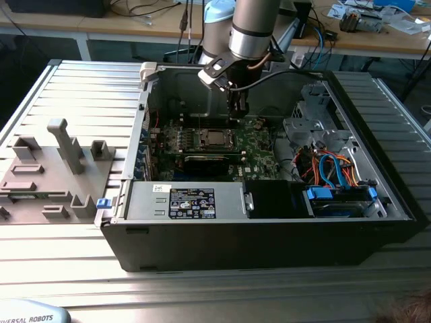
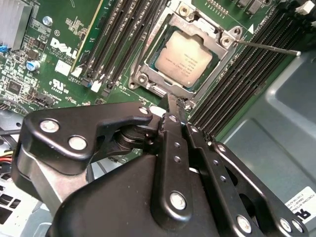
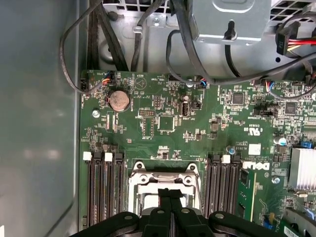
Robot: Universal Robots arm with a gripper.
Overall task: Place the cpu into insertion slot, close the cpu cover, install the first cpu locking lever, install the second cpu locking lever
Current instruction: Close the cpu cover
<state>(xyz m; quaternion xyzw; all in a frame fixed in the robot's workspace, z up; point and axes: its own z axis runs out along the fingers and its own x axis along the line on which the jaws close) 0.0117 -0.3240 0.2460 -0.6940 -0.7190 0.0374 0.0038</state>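
I read the tool (image 2: 174, 104) as pressed together at the tips, pinching nothing, hanging just beside the insertion slot (image 1: 214, 139) on the motherboard (image 1: 259, 145). In the second wrist view the cpu (image 2: 183, 59) sits in the slot, the cpu cover (image 2: 210, 30) framing it. One thin lever (image 2: 269, 48) juts sideways. In the first wrist view the tool hides the slot's near half.

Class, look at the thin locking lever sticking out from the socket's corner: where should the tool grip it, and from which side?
Likely the free tip of the locking lever, from above, closing across it: it is a thin straight rod reaching out over the memory slots, its other end at the cpu cover.
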